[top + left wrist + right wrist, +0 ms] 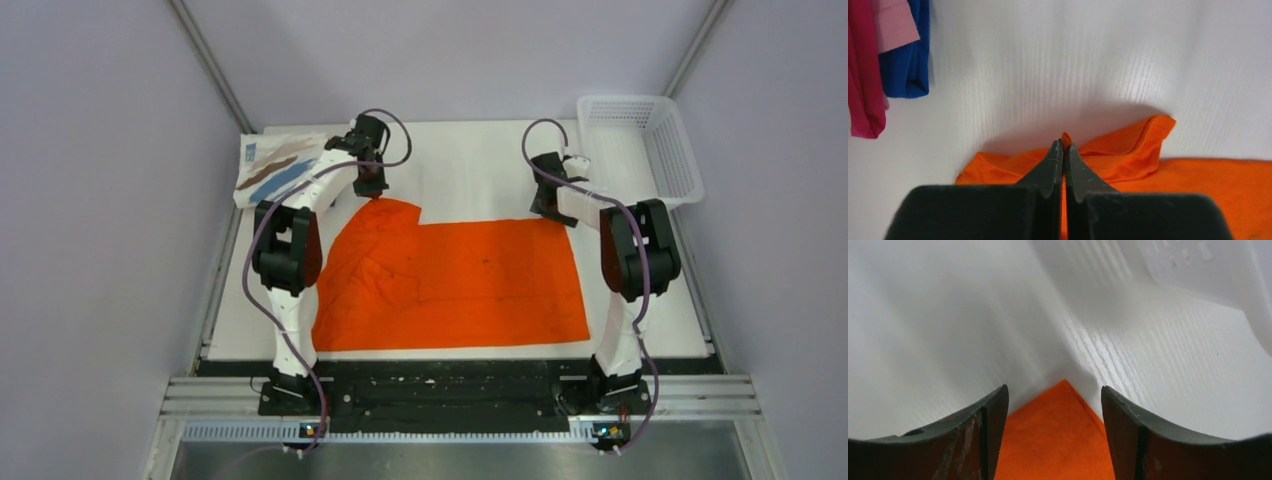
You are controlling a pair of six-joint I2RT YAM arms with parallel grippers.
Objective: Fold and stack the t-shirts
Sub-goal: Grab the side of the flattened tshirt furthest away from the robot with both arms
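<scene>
Top external view: the orange t-shirt lies spread on the desk between the two arms. It is mostly flat, with its left part rumpled and rounded.
Left gripper: the jaws are pressed together on a small peak of orange cloth at the shirt's far left edge, where a fold of fabric stands up just beside them.
Right gripper: the jaws stand apart and straddle the shirt's far right corner. The corner lies flat between them and neither finger grips it.
Stack: a folded printed t-shirt, white with blue and brown strokes, sits at the desk's far left corner. The left wrist view shows a pink t-shirt and a blue t-shirt folded there too, probably the same pile.
Done: judging by that pile, three shirts are folded and stacked.
Left: the orange shirt seems to be only at the start of its folding, and after that it has to go onto the pile.
Basket: white mesh, at the far right corner, close to the shirt.
Hidden: the left arm covers part of the pile, so the order under the printed shirt is unclear. The sleeves and neckline of the orange shirt cannot be made out. How much cloth the left gripper holds is also hard to tell.
</scene>
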